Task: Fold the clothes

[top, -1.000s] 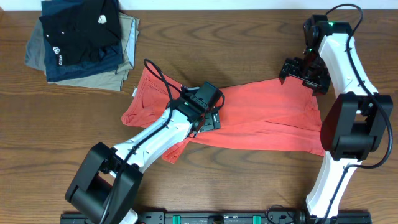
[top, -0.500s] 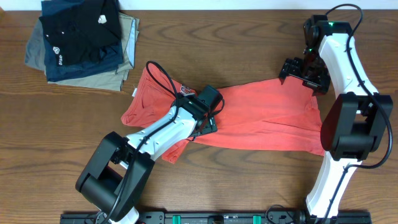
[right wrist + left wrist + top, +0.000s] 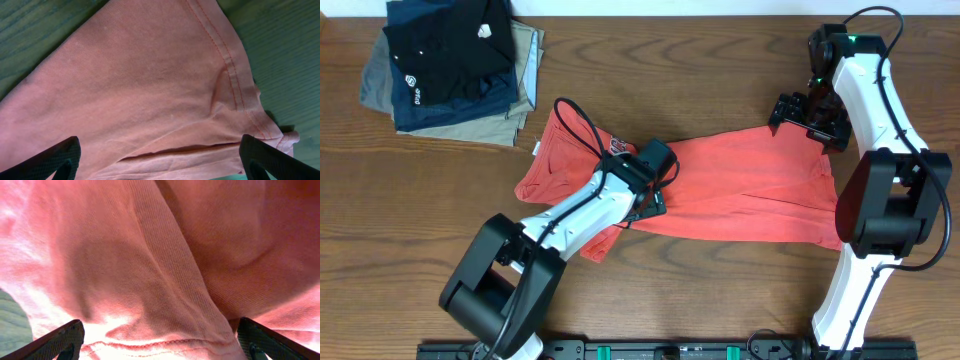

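Count one coral-red T-shirt [image 3: 750, 190], stretched left to right across the middle of the table [image 3: 720, 60], bunched at its left end. Judge folding barely begun: no neat fold visible, all folds outstanding. Count two grippers: left gripper [image 3: 160, 340] low on the shirt's middle, jaws apart; right gripper [image 3: 160, 157] over the far right hem corner, jaws apart, empty. Count one stack of folded garments [image 3: 450, 65] at the far left corner, at least three layers.
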`<state>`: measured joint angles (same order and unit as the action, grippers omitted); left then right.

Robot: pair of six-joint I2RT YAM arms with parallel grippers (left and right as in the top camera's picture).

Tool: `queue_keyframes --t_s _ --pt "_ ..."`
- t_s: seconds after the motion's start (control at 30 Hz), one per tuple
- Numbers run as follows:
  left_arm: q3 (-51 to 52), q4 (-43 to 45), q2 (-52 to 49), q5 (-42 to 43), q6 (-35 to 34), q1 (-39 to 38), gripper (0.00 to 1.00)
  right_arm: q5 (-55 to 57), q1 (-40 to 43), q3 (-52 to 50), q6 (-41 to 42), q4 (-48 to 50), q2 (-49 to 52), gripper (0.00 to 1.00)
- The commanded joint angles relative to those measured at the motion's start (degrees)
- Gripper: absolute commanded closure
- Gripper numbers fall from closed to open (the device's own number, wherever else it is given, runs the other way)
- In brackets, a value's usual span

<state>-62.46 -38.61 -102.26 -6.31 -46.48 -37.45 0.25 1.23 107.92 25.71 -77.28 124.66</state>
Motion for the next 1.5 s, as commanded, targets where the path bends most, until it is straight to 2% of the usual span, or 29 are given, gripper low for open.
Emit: queue_keyframes --t_s 0.0,0.87,1.1,1.27,1.4,1.47 --pt "-0.85 -0.37 2.69 -2.58 1.11 0.02 0.02 0.81 -0.11 0.17 1.03 -0.04 -1.42 0.01" --pt "-0.39 -1.22 1.27 -0.37 1.84 -0.02 0.01 0.83 -0.13 0.17 1.03 -0.04 -1.42 0.01" --pt "-0.39 -1.64 1.20 -0.37 1.84 -0.02 0.49 0.83 -0.13 0.17 1.03 -0.04 -1.42 0.01" --pt "-0.39 -2.38 1.20 -0.39 1.86 -0.02 0.68 0.81 -0.13 0.17 1.03 -0.04 -1.42 0.02" --pt "-0.42 -2.89 1.33 -0.42 1.88 0.02 0.92 0.83 -0.13 0.17 1.03 -0.04 -1.42 0.01" --pt "-0.46 -3.23 1.75 -0.44 1.88 0.02 0.94 0.83 -0.13 0.17 1.03 -0.04 -1.42 0.01"
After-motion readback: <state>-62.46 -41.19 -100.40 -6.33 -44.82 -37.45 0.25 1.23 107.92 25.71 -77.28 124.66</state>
